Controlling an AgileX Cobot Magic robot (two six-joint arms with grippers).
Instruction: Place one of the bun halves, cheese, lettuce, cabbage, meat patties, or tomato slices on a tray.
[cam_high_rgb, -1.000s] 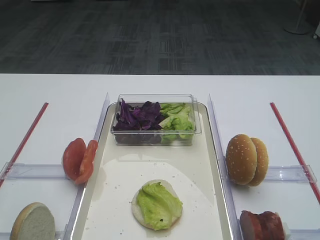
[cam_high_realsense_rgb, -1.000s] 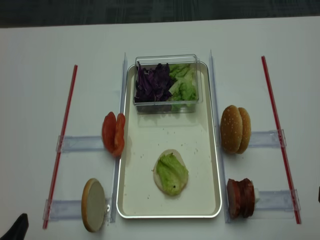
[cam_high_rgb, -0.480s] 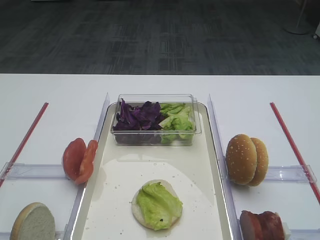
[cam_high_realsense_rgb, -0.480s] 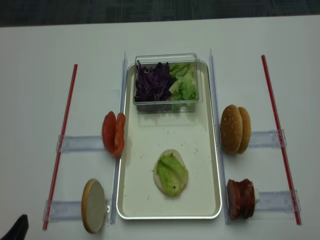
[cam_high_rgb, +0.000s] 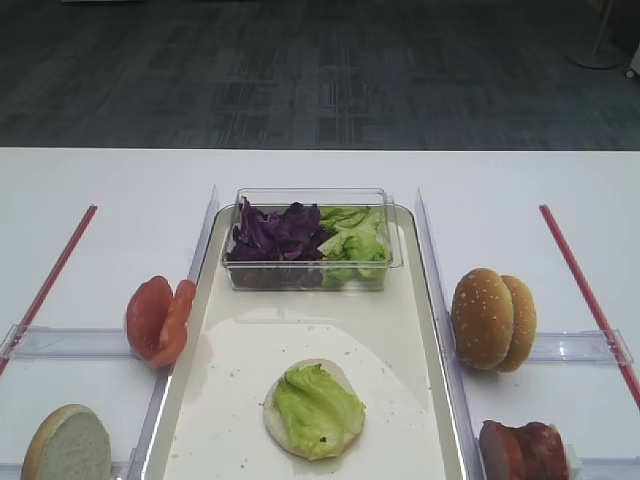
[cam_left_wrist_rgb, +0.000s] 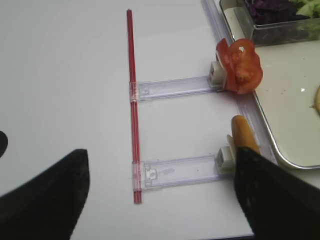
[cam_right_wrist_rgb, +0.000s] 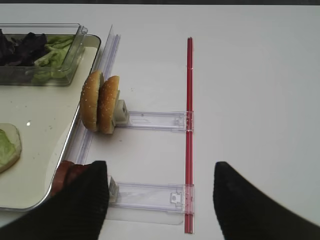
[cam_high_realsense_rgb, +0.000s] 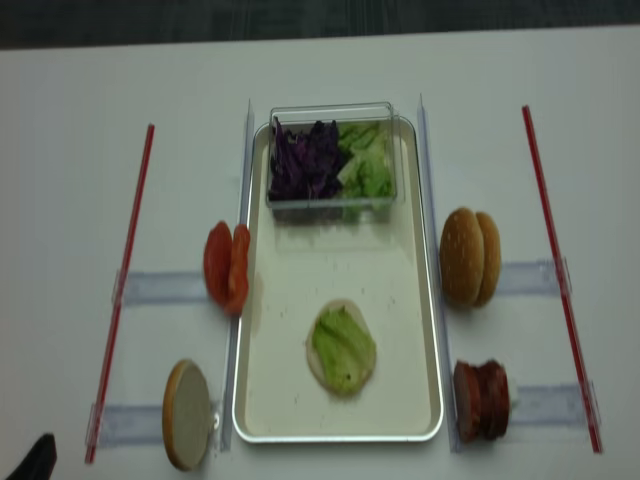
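Note:
On the cream tray (cam_high_rgb: 300, 330) lies a pale bun half topped with a lettuce leaf (cam_high_rgb: 316, 410). A clear tub at the tray's far end holds purple cabbage (cam_high_rgb: 275, 232) and more lettuce (cam_high_rgb: 352, 238). Tomato slices (cam_high_rgb: 158, 318) stand on edge left of the tray, with a bun half (cam_high_rgb: 68, 445) nearer to me. Two sesame bun halves (cam_high_rgb: 492, 318) and the meat patties (cam_high_rgb: 525, 452) stand to the right. My right gripper (cam_right_wrist_rgb: 157, 200) is open and held back from the patties (cam_right_wrist_rgb: 67, 175). My left gripper (cam_left_wrist_rgb: 160, 195) is open, its fingers well short of the bun half (cam_left_wrist_rgb: 244, 134).
Red strips (cam_high_rgb: 585, 290) (cam_high_rgb: 50, 275) run along both sides of the table. Clear plastic holders (cam_right_wrist_rgb: 150, 195) (cam_left_wrist_rgb: 175, 170) lie ahead of each gripper, and clear rails (cam_high_rgb: 432, 260) flank the tray. The table's front edge is close behind both grippers.

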